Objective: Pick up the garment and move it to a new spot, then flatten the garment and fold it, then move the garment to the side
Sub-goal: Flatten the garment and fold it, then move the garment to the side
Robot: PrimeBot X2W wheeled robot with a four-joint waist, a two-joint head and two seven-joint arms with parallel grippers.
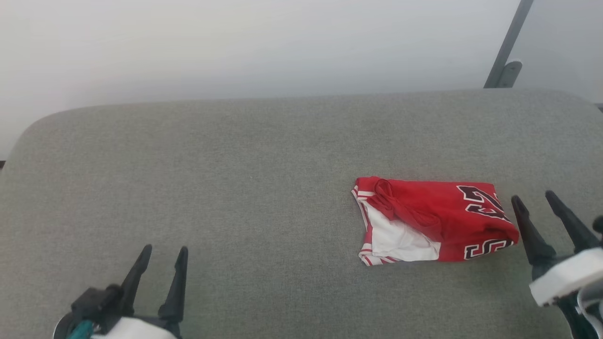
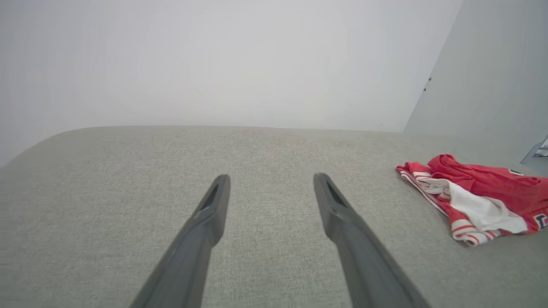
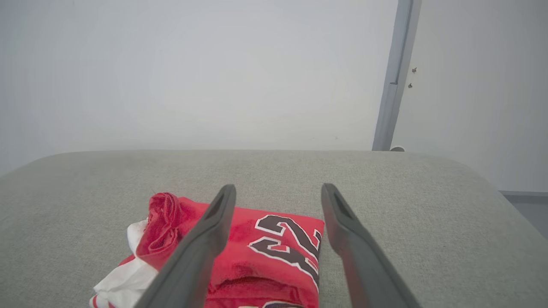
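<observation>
Head view: you have the garment [image 1: 433, 221] folded into a compact red bundle right of centre on the grey fabric worktop [image 1: 235, 188]. White sleeve and striped trim show at its left end; the black lettering is partly tucked under. Right gripper [image 1: 533, 196] sits just beside its right end, spread wide, empty, body cut by the frame. Left gripper [image 1: 166, 247] is well apart, wide, empty.
Left wrist view: the frame edge cuts off the garment's far part.
Right wrist view: one finger hides a strip of the garment.
</observation>
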